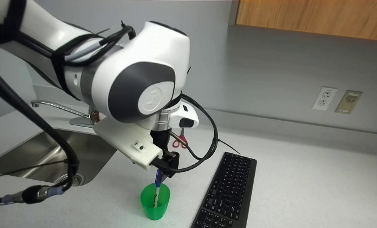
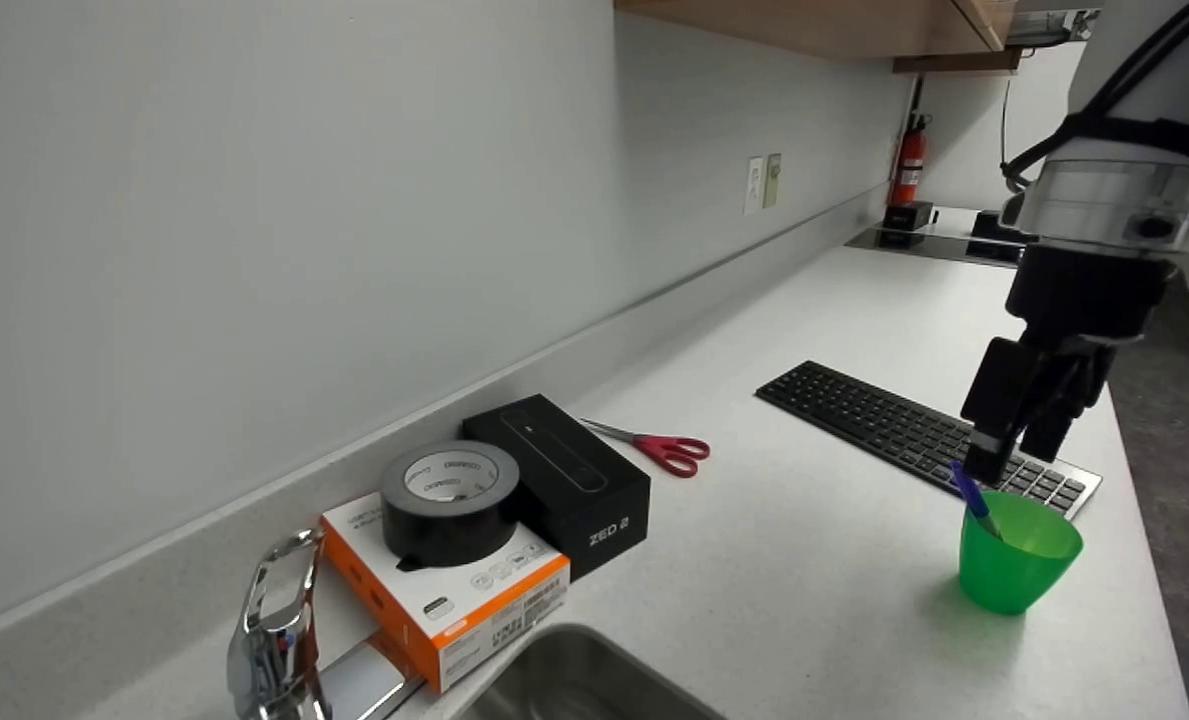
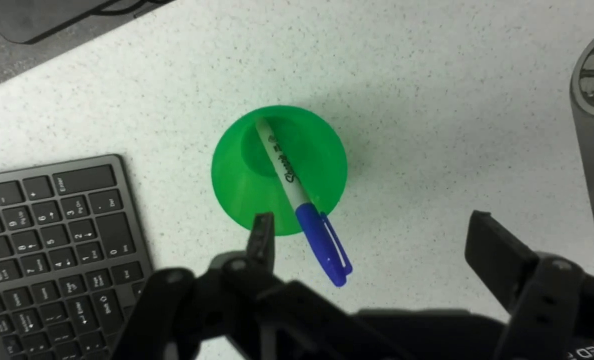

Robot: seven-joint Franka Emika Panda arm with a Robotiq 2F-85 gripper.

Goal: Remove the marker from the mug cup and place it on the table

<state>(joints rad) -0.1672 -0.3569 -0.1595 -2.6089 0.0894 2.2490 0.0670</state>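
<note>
The marker (image 3: 321, 245), with a blue cap and white body, leans inside the green mug cup (image 3: 237, 195), its cap above the rim. It also shows in both exterior views (image 1: 158, 180) (image 2: 968, 490), as does the cup (image 1: 155, 211) (image 2: 1014, 575). The cup stands upright on the grey-white table (image 3: 426, 100). My gripper (image 3: 371, 214) is open and empty. In the wrist view the marker's cap lies between the two fingers, nearer the left one and apart from both. In both exterior views the gripper (image 1: 166, 175) (image 2: 1009, 458) is just above the cup, beside the cap.
A black keyboard (image 1: 226, 193) lies close beside the cup. Red-handled scissors (image 2: 669, 450) lie near the wall. A steel sink (image 1: 90, 155) with a faucet is on the cup's other side. Boxes (image 2: 574, 480) and a tape roll (image 2: 449, 500) stand by the wall.
</note>
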